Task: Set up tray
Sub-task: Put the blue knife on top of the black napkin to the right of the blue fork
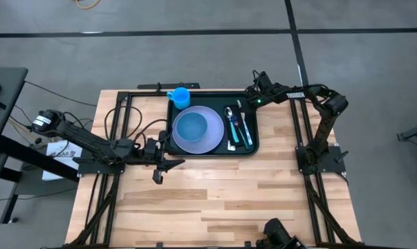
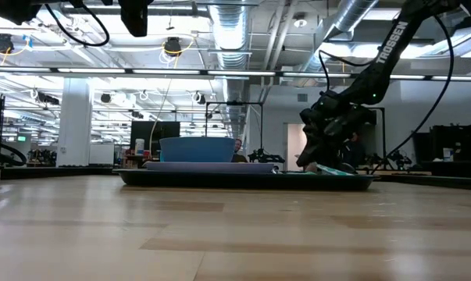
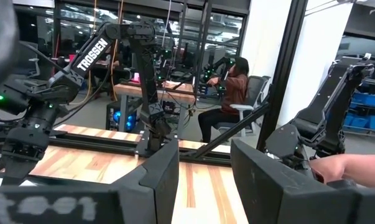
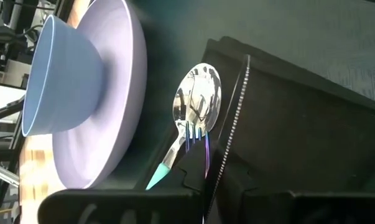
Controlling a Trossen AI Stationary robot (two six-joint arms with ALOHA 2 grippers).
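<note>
The dark green tray [image 1: 211, 151] lies at the table's far middle. On it stand a lavender plate [image 1: 211, 142] with a blue bowl [image 1: 191, 128], and a blue cup [image 1: 180, 96] sits in its far left corner. A spoon [image 4: 198, 98], a fork [image 4: 196, 129] and a teal-handled knife [image 1: 247, 137] lie along the tray's right side. My right gripper [image 1: 245, 102] is low over the tray's far right corner, shut on the knife. My left gripper [image 1: 168, 164] is open, held above the table left of the tray, touching nothing. My right gripper pinches the knife between its two fingers, the serrated blade sticking out past the fingertips beside the spoon's bowl. The fingers [image 2: 326, 156] slant down from the tray's far right side. The fork's handle is hidden by the fingers.
Bare wood table [image 1: 222, 200] lies near of the tray. Black frame rails [image 1: 301, 138] run along both sides of the table. A person [image 3: 232, 93] sits on a chair in the room beyond the table.
</note>
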